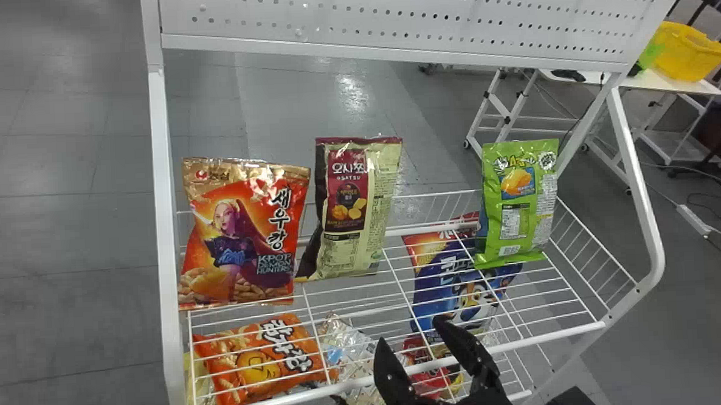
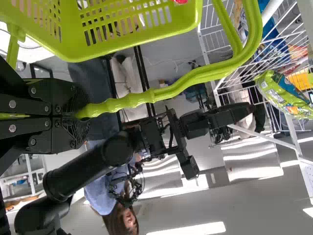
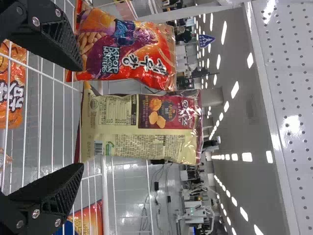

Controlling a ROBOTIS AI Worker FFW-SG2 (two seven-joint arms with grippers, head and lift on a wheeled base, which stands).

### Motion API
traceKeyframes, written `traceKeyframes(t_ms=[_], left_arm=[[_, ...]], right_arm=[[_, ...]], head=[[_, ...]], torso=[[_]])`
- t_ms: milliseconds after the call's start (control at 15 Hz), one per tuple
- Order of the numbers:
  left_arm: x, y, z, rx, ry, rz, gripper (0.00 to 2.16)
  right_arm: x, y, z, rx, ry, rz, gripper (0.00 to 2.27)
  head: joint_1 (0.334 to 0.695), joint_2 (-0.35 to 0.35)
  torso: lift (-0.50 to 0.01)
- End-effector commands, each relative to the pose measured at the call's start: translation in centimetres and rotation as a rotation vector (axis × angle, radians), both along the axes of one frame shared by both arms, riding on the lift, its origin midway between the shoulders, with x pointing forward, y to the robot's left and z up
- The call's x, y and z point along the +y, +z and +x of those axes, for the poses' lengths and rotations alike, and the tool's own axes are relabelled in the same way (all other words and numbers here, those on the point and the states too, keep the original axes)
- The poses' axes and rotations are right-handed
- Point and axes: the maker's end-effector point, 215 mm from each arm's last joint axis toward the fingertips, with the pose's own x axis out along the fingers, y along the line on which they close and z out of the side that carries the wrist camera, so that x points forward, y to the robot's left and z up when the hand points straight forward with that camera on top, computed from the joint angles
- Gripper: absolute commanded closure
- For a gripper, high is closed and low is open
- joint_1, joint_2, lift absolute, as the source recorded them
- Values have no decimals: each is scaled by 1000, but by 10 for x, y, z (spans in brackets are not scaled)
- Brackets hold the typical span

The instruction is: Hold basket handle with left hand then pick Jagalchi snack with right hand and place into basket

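Note:
In the head view, my right gripper (image 1: 410, 335) stands open at the front edge of the rack, below an upright cream-and-maroon snack bag (image 1: 351, 209). My right gripper (image 3: 81, 117) has its fingers apart in the right wrist view, with the same bag (image 3: 142, 127) upright beyond them and not held. A green bag (image 1: 514, 202) stands farther right on the shelf. Which bag is the Jagalchi snack, I cannot tell. My left gripper (image 2: 84, 110) is shut on the lime-green handle (image 2: 186, 81) of the basket (image 2: 132, 38).
An orange-red bag (image 1: 240, 238) stands left of the cream one. Under the wire shelf (image 1: 340, 301) lie an orange bag (image 1: 267, 356), a blue bag (image 1: 443, 290) and others. A white perforated panel (image 1: 389, 18) rises behind, and white posts (image 1: 166, 235) bound the rack.

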Motion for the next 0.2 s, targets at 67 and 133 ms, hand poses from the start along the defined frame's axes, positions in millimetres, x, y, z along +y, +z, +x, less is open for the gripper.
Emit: traceKeyframes(t_ms=[67,133], left_arm=[[0,2,0,0,-1,-12,2148],[0,2,0,0,-1,-12,2148]], right_arm=[[0,-1,1,1,-1,1,127],[-1,-2,2,1,-2,0,127]], head=[[695,-350],[695,-350]], torso=[[-8],[-8]])
